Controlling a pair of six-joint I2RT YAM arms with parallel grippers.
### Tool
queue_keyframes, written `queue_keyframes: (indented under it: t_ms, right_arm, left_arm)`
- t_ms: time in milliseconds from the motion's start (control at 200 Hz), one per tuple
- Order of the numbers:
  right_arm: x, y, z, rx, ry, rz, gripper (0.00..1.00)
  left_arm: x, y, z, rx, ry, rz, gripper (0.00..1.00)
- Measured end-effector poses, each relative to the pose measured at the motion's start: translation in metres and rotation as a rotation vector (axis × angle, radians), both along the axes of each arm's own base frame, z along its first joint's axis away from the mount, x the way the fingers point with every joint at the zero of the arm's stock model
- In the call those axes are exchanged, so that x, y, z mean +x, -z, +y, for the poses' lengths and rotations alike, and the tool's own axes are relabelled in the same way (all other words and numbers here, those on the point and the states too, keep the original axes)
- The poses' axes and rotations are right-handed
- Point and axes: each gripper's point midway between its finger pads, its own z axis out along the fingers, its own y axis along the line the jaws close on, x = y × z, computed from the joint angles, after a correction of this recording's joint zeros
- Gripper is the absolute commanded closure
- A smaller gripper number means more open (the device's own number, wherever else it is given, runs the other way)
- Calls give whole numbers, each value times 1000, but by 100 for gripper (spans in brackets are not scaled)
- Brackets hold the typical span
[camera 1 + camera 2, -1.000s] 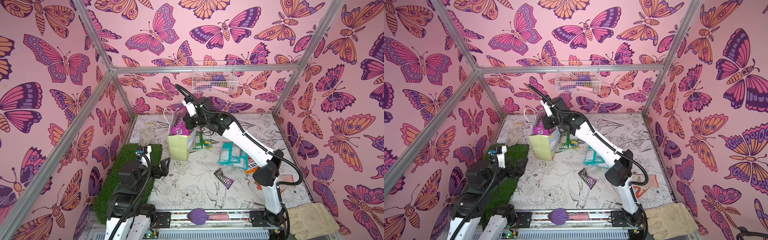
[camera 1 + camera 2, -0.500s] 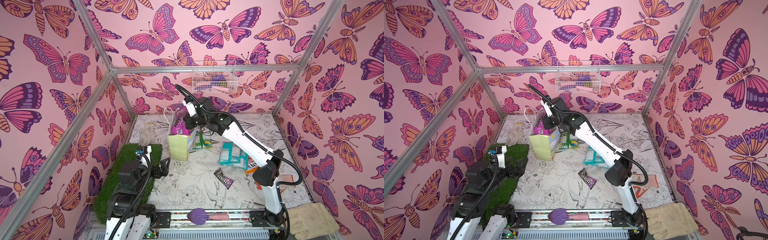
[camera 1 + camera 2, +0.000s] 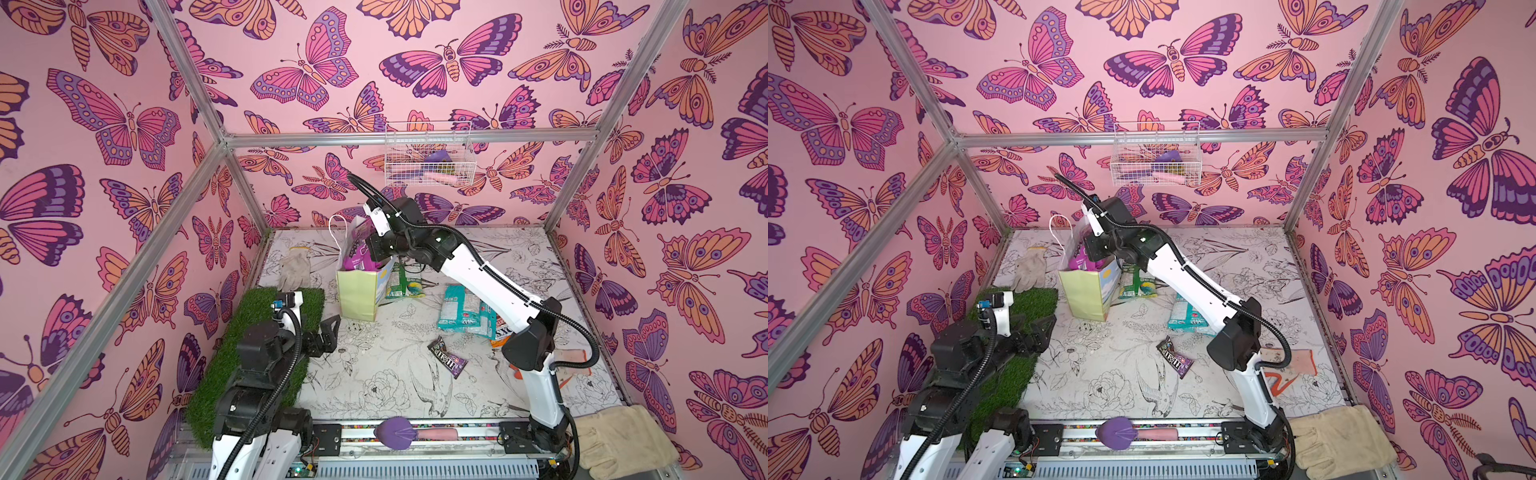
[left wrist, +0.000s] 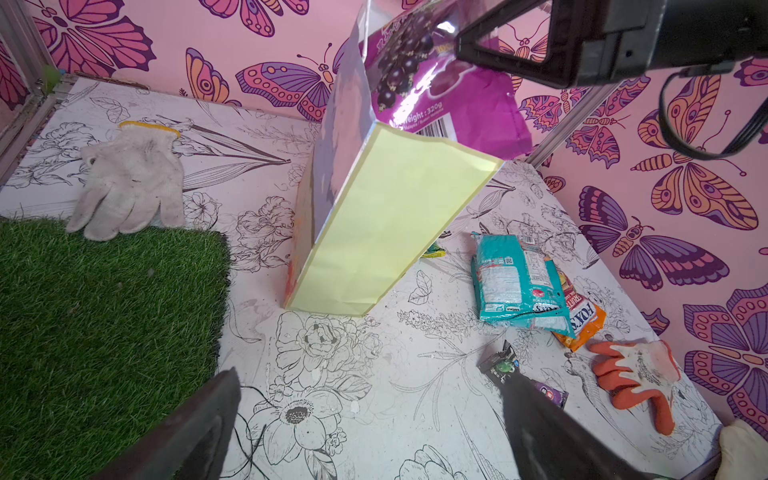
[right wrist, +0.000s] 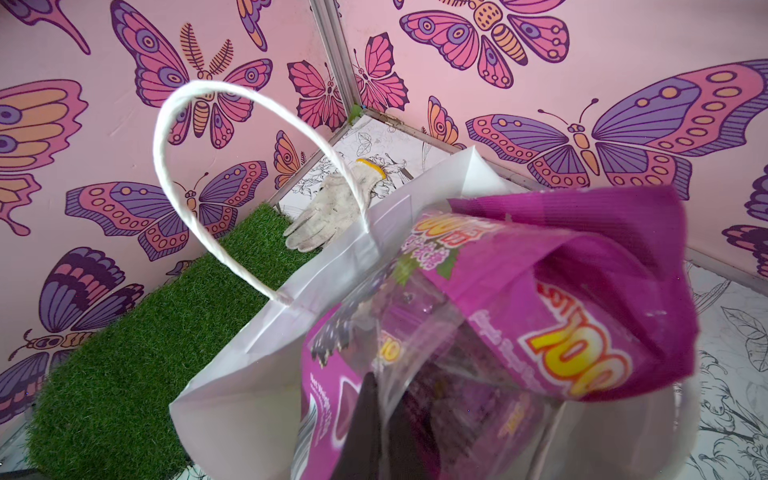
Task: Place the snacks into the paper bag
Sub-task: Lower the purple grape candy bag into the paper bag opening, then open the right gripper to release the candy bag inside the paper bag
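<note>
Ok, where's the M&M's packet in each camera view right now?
Both top views: the M&M's packet lies flat on the table, nearer the camera than the teal packets.
Left wrist: low, right of centre, below the teal packets, partly hidden.
Right wrist: not in it.
Shared landmark: the paper bag, standing in all four.

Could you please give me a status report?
Right pincer shut on purple grape pouch, partway into paper bag. Left pincer open, empty. M&M's packet unbagged. Nothing in the way.
</note>
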Motion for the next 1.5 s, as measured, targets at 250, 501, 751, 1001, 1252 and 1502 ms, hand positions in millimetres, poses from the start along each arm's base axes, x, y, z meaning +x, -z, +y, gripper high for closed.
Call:
queue_keyframes:
  t_ms: [250, 501, 751, 1001, 1252, 1502]
  right_arm:
    - [-1, 5, 2, -8, -3, 10, 97]
    - [0, 11, 4, -15, -4, 16, 95]
    - [0, 12, 5, -15, -3, 17, 94]
    - [2, 8, 7, 2, -4, 2, 93]
    - [3, 5, 9, 10, -4, -5, 93]
    - [0, 5, 11, 17, -8, 0, 89]
  left_arm:
    - [0, 0, 0, 0, 0, 0, 0]
    - [0, 0, 0, 0, 0, 0, 1]
    - [0, 0, 0, 0, 0, 0, 0]
    - [0, 0, 0, 0, 0, -1, 0]
    - [0, 0, 0, 0, 0, 0, 0]
    - [0, 0, 0, 0, 0, -1, 0]
